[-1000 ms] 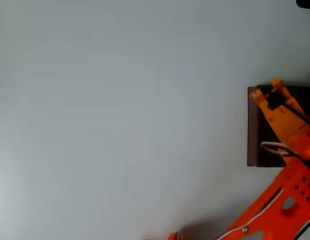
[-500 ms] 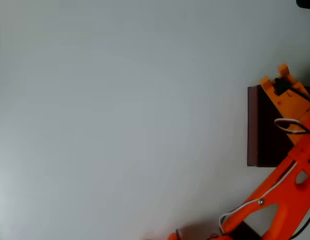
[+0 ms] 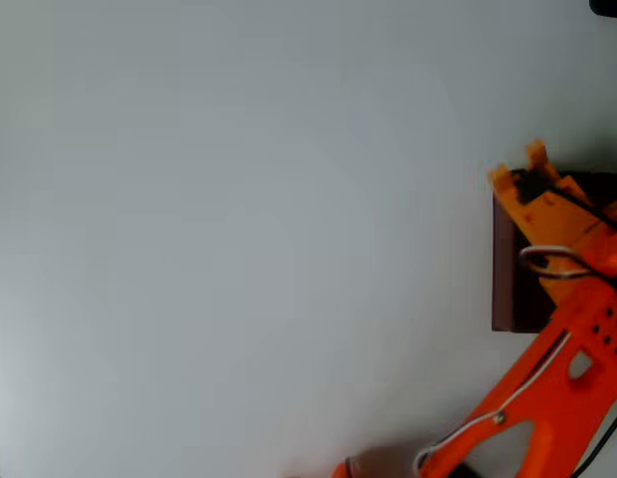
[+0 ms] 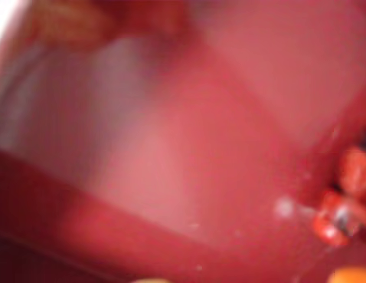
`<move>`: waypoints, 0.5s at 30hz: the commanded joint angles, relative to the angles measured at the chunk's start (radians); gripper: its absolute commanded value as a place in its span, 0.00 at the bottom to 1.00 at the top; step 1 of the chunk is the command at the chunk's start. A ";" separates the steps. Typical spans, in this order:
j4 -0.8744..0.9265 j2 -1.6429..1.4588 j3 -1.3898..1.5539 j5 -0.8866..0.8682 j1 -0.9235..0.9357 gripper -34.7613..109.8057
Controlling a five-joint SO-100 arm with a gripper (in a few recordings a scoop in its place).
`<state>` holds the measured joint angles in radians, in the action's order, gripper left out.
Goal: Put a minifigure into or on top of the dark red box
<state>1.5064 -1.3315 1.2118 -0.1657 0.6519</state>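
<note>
Blurred wrist view: one minifigure (image 4: 339, 203), bright red, lying at right against the inner wall of the dark red box (image 4: 171, 147). Overhead: one dark red box (image 3: 504, 259) at right edge, orange arm (image 3: 547, 398) slanting up from bottom right, gripper (image 3: 517, 171) over its far-left corner. Finger spread: part open.

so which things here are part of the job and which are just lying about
Part of the job:
- dark red box
- minifigure, blurred, inside the box at the right edge of the wrist view
- gripper, over the box's upper left corner

Just lying about:
- nothing apart from the pale table
</note>
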 commanded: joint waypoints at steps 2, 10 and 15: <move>-0.002 -0.290 0.229 -0.015 -0.061 0.33; -0.095 -0.816 0.713 -0.097 -0.287 0.32; -0.132 -1.100 0.936 -0.164 -0.477 0.32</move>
<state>1.3883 -2.2503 2.0525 -0.2884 0.2516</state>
